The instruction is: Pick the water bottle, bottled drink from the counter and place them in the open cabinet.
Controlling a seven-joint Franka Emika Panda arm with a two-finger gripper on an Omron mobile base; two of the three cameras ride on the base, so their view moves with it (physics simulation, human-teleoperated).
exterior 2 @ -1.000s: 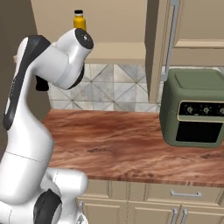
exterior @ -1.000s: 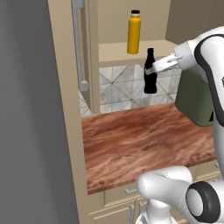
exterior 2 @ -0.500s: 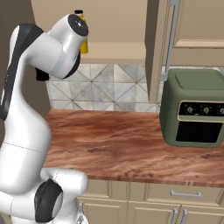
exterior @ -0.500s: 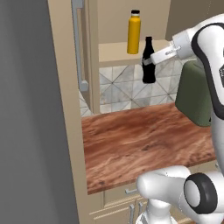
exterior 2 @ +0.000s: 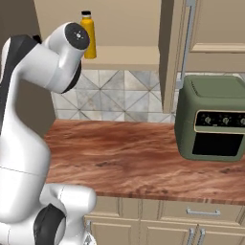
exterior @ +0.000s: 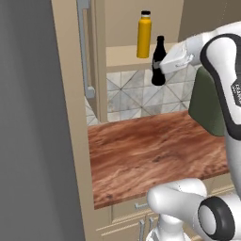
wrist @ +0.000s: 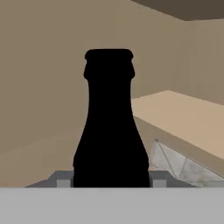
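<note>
Gripper (exterior: 164, 65) clamped on the bottled drink (exterior: 158, 61), holding the middle of its body, bottle upright. Over the last second it has risen and moved in toward the open cabinet (exterior: 123, 54); the bottle base now hangs just below and in front of the shelf edge, well clear of the desk (exterior: 155, 150). Water bottle (exterior: 144, 34) already stands on the shelf. Judgement: one item done; the second needs a little more lift, then a forward reach beside the yellow bottle without knocking it.
</note>
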